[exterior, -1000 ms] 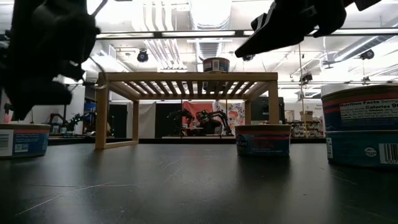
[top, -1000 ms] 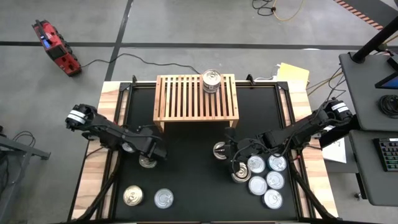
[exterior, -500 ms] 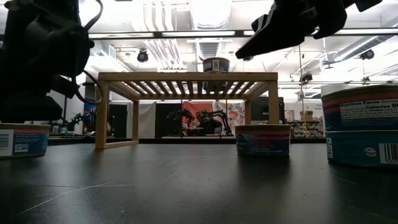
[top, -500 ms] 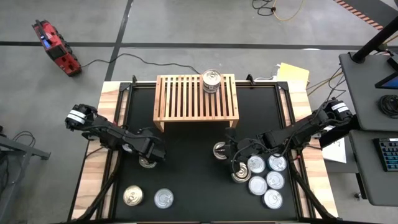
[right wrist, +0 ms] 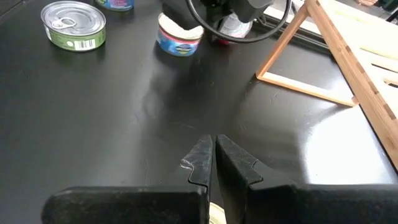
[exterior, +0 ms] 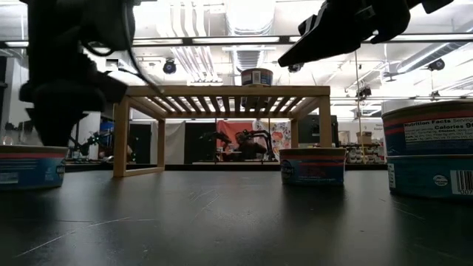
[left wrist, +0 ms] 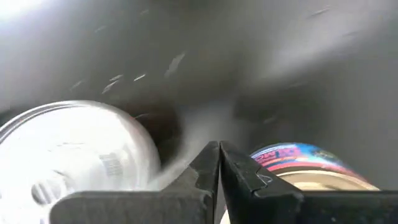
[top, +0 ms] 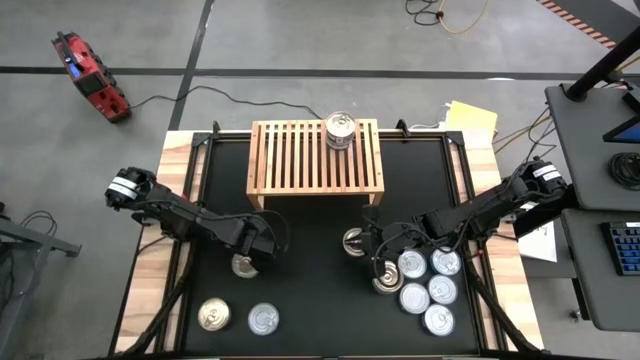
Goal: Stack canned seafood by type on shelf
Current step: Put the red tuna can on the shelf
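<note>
A black desk (top: 310,280) is carrying the wooden shelf (top: 316,157) and scattered tins; both grippers, left gripper (left wrist: 219,163) and right gripper (right wrist: 214,154), are staying pressed together, empty.

Bright ceiling lights silhouette the low view; the left wrist view seems motion-blurred.

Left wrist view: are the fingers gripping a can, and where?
Nothing held. The left gripper is shut empty, cans beside its fingers. Right gripper is shut empty too.
</note>
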Controlling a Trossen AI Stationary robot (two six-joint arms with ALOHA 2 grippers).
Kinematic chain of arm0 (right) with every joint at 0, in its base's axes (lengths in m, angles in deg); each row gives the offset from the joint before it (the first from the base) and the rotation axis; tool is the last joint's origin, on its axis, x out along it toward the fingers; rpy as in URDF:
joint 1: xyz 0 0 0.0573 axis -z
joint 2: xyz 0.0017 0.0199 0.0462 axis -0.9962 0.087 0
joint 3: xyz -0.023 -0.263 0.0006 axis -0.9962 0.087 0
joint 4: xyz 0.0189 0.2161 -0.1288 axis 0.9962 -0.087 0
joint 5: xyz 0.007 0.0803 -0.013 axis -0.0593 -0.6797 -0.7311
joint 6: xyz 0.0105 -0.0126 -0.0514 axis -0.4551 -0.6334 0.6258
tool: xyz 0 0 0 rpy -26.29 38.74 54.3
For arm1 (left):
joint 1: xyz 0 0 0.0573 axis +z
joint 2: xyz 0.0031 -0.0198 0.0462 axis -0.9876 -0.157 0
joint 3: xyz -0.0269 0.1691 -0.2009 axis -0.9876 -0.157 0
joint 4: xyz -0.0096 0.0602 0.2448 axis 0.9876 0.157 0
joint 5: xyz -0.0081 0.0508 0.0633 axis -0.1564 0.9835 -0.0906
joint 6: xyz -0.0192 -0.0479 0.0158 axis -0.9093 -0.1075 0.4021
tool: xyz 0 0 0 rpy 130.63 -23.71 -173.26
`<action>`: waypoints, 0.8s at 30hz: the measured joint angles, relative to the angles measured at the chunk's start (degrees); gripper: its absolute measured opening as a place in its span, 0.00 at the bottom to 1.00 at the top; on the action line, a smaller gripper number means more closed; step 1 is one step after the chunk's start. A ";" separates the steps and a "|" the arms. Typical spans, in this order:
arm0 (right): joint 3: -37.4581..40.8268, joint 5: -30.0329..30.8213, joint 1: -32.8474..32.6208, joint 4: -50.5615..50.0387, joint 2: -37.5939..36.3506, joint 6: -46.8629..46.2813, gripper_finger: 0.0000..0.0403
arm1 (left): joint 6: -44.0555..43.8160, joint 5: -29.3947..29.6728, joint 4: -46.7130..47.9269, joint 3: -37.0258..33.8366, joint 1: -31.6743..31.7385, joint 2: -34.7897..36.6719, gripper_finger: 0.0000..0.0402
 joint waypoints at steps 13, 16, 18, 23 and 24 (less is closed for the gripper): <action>0.12 0.00 0.02 0.00 0.00 0.00 0.03 | -1.94 0.02 10.41 1.03 0.00 0.11 0.00; 0.24 0.00 0.00 -0.05 0.00 0.00 0.03 | -3.76 0.24 14.84 0.99 0.00 0.11 0.00; 0.31 0.00 0.02 0.01 0.00 0.00 0.03 | -3.95 0.59 15.55 0.99 0.00 0.13 0.00; 0.37 0.00 0.02 0.00 0.00 -0.15 0.03 | -3.92 2.44 14.36 -0.07 0.00 0.17 0.00; 0.41 0.00 0.02 0.02 0.00 -0.15 0.03 | -4.00 2.45 13.79 -0.53 0.00 0.17 0.00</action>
